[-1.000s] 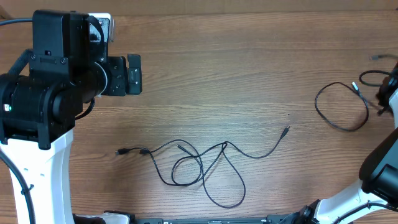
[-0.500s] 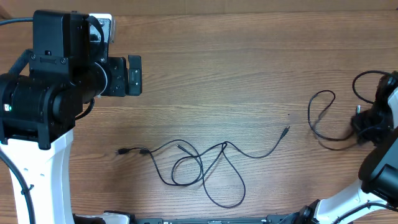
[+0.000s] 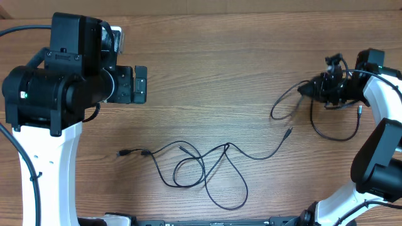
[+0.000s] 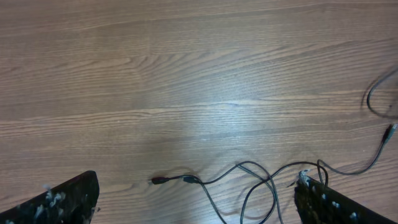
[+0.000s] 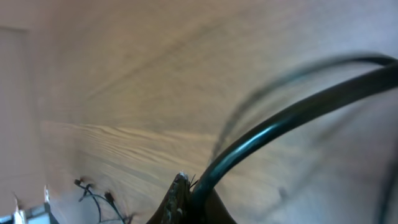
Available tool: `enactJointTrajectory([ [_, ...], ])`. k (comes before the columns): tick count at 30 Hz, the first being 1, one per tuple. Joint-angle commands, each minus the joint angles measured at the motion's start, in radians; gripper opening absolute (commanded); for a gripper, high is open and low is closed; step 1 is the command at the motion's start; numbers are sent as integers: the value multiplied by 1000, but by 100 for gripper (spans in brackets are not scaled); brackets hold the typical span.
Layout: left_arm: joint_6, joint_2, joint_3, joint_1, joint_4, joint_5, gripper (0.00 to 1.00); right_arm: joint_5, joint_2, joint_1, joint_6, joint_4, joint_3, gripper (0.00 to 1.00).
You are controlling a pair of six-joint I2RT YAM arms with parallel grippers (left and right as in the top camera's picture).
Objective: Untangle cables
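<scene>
A tangle of thin black cables [image 3: 201,166] lies on the wooden table at front centre, with plug ends at the left [image 3: 122,152] and right [image 3: 289,132]. My left gripper [image 3: 141,85] hovers open and empty well above and behind it. The left wrist view shows the tangle [image 4: 261,183] and a plug [image 4: 160,180] between my wide-apart fingertips [image 4: 336,205]. My right gripper [image 3: 306,91] is shut on a separate black cable [image 3: 336,135] at the right, which hangs in loops down to the table. The right wrist view shows that cable [image 5: 280,124] running out from the closed fingers [image 5: 177,199].
The wooden table [image 3: 220,63] spreads between both arms. The left arm's big black body [image 3: 56,94] stands over the left side. The right arm's white link [image 3: 377,157] runs along the right edge. The tangle shows small and far in the right wrist view [image 5: 93,193].
My right gripper has moved left from the table's right edge, lifting its cable and dragging the loop leftward. The left arm has shifted slightly right. The centre tangle has not moved.
</scene>
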Motion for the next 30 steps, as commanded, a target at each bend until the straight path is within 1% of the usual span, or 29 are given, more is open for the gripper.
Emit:
enactJointTrajectory([
  [1,11,4,-7,-2,-2,5,100,-99,-12,4,-69,29,7,4],
  [6,11,4,-6,-2,-5,4,99,-10,-12,4,-69,0,7,4],
  [12,12,4,-6,-2,-6,4,99,204,-12,4,-56,-55,6,4],
  [13,12,4,-6,-2,-6,4,99,245,-12,4,-32,-58,6,4],
  [16,12,4,-7,-2,-6,4,99,414,-12,3,115,-56,4,4],
  [21,13,4,-6,-2,-7,4,99,779,-12,-1,406,-37,-38,4],
  [23,26,4,-7,-2,-7,4,99,839,-12,-8,484,-23,-56,4],
  [30,35,4,-6,-2,-7,4,99,845,-12,-37,491,41,-64,4],
])
